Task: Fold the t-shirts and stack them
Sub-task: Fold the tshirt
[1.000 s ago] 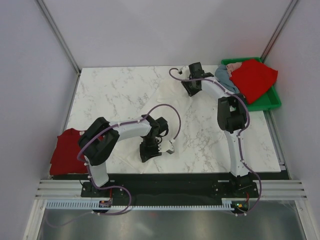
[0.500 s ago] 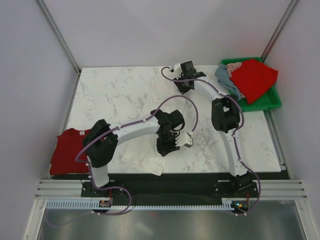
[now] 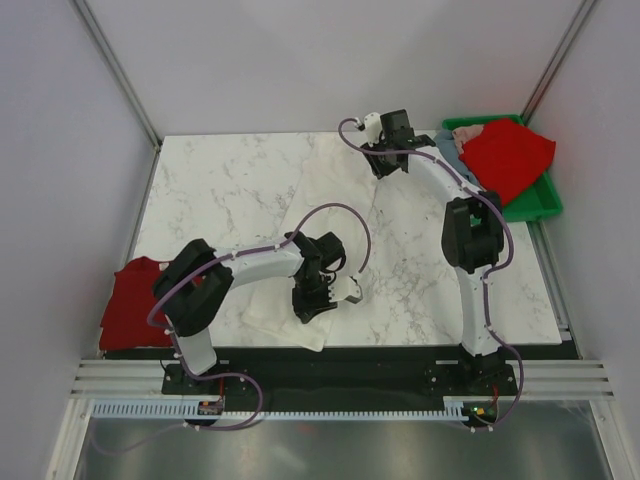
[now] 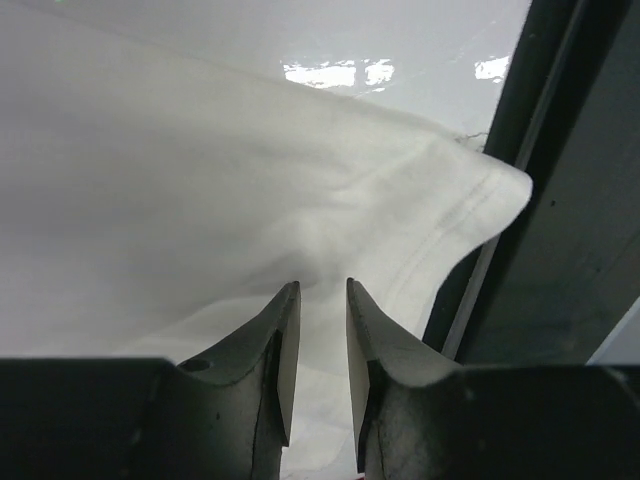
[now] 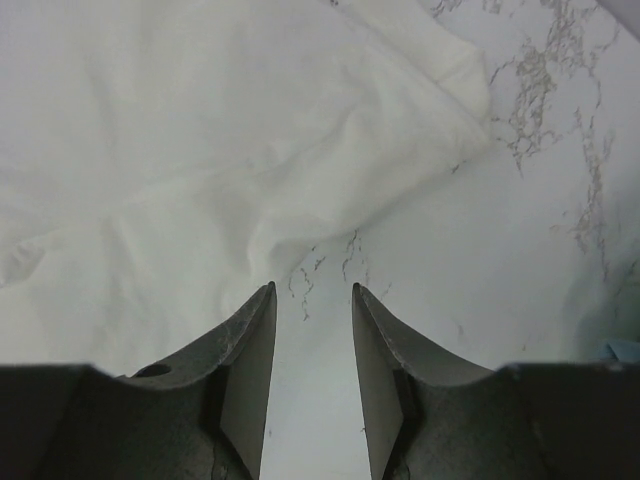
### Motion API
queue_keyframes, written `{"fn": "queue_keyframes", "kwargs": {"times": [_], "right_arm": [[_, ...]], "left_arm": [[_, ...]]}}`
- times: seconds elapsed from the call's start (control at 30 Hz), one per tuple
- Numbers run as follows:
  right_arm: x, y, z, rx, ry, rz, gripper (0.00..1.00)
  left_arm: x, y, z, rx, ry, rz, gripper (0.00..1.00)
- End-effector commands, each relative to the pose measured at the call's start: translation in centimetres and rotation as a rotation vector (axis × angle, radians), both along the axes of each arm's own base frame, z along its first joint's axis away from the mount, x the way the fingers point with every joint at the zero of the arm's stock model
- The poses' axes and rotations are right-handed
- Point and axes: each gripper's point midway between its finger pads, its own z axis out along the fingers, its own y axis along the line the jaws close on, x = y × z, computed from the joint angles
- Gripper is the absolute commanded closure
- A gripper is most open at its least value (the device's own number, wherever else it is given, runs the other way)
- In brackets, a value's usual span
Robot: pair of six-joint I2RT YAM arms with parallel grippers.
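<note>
- White t-shirt point(image 4: 200, 180) lies spread on the marble table point(image 3: 220, 190). Its long axis runs diagonally, from far and right of centre to the near edge, left of centre.
- One arm sits at each end of that axis: left gripper point(image 4: 320, 290) at the near end, right gripper point(image 5: 312, 290) at the far end.
- Left fingers: part open, with a small gap between the tips. Cloth shows in the gap and creases run toward it. The cloth is not pinched and merely lies under the tips.
- Hemmed corner point(image 4: 505, 190) of the shirt lies ahead and to the right of the left tips, near the table's dark edge.
- Right fingers: apart, with bare marble between them and nothing held. The cloth edge lies just ahead of the tips and runs off to their left (the right side of that view is plain marble).
- Judgement: the step in hand is taking both ends of the white shirt for a fold. The right gripper is the nearer to the far hem and would have to go forward and slightly left to get cloth between its fingers.
- Elsewhere: a red t-shirt point(image 3: 128, 305) at the table's left edge, and another red shirt point(image 3: 508, 155) in the green bin point(image 3: 535, 205), both well apart from either gripper.
</note>
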Motion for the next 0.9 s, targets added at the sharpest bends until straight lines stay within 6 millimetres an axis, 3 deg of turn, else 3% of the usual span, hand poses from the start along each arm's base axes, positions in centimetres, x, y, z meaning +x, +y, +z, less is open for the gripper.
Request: {"fn": "queue_keyframes", "kwargs": {"times": [0.0,0.23,0.47,0.73,0.87], "right_arm": [[-0.7,-0.2,-2.7,-0.003,0.060,-0.002,0.56],[-0.2,-0.4,-6.2,-0.031,0.102,-0.014,0.57],[2.7,-0.3,-7.9,-0.055,0.067,-0.023,0.57],[6.0,0.2,-8.4,-0.055,-0.004,-0.027,0.56],[6.3,-0.1,-7.4,-0.037,-0.017,-0.047,0.55]], "left_arm": [[1.0,-1.5,-1.8,-0.057,-0.021,-0.023,0.68],[0.3,-2.7,-4.2,-0.056,0.055,-0.009,0.68],[-0.3,-6.9,-4.1,-0.103,0.071,-0.068,0.68],[0.3,-11.3,-3.1,-0.150,0.067,-0.076,0.68],[0.7,-11.0,-1.8,-0.124,0.045,-0.033,0.69]]}}
